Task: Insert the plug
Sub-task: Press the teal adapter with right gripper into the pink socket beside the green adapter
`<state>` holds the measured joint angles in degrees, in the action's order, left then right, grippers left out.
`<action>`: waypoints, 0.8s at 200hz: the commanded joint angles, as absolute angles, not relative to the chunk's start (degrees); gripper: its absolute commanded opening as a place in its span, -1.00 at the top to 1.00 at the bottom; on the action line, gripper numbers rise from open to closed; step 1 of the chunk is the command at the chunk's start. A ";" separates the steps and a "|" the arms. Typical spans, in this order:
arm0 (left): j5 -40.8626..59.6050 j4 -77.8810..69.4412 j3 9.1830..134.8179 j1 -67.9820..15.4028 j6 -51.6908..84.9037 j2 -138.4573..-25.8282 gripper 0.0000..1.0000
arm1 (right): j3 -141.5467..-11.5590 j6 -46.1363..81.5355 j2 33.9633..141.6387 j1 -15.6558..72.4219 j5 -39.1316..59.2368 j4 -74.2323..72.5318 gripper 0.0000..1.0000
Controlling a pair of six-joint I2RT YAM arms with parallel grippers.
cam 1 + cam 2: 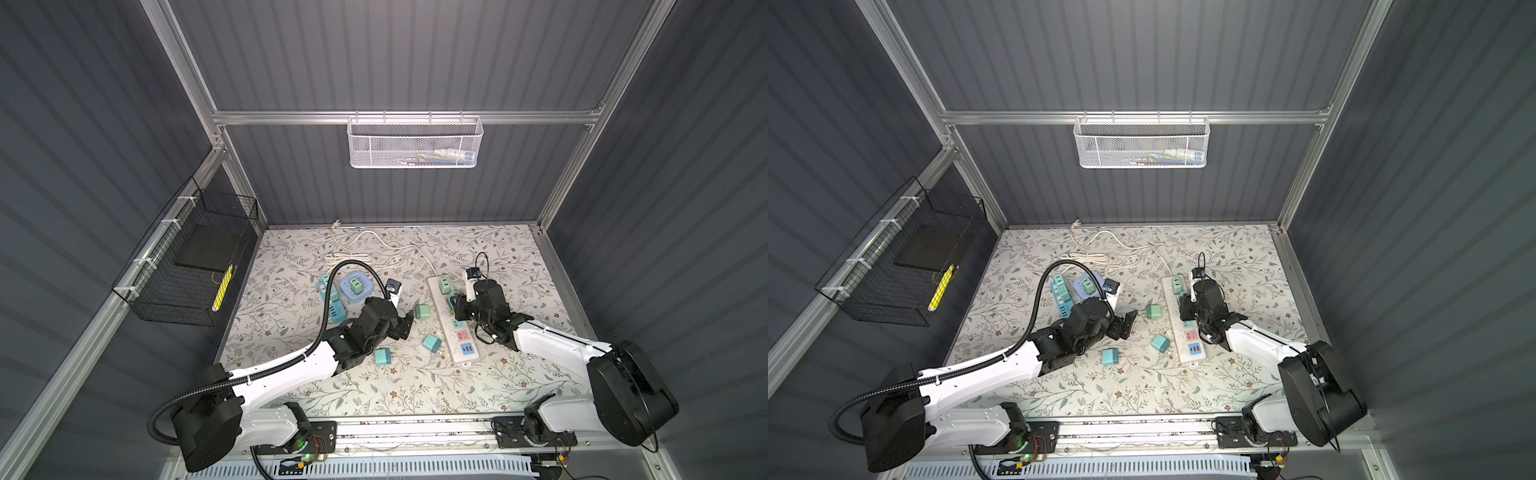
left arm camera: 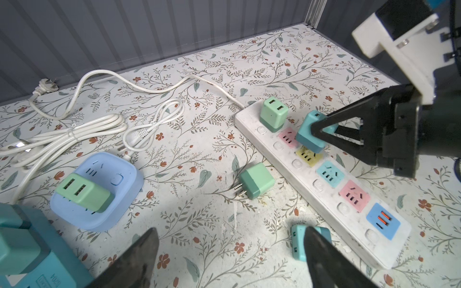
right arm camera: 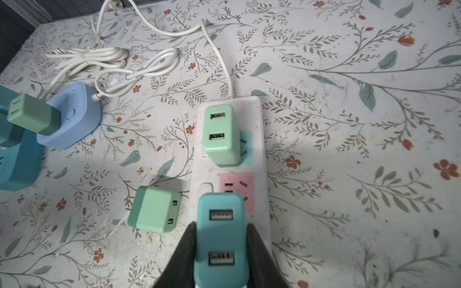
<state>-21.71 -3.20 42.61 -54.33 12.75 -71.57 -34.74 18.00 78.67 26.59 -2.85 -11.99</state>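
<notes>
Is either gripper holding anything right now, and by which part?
The right gripper pinches a teal plug by its two side faces, over the power strip. The left gripper is open and holds nothing.

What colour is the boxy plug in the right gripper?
The boxy plastic charger plug is teal; the right wrist view shows it best.

The worktop [image 2: 274, 62] has a pale print of grey-green leafy sprigs and small red-orange flowers. The white power strip [image 2: 354, 222] bears pink, yellow, light-blue and blue socket panels. At lower centre, the teal USB charger [image 3: 220, 239] contrasts with the black right pincer [image 3: 220, 225]. The cube socket [image 2: 124, 199] is pastel blue.
</notes>
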 commanded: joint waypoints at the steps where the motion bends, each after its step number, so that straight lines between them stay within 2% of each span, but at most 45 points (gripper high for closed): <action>1: -22.85 -2.61 42.10 -54.51 13.73 -70.40 -0.82 | -34.02 16.04 79.31 26.95 -5.18 -17.16 0.55; 160: -22.82 -2.68 41.99 -54.41 12.38 -71.16 -0.83 | -36.37 12.42 86.93 28.14 -7.55 -22.21 0.54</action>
<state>-21.98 -2.63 42.57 -54.33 12.71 -71.57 -35.68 13.63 85.54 27.38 -6.24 -20.45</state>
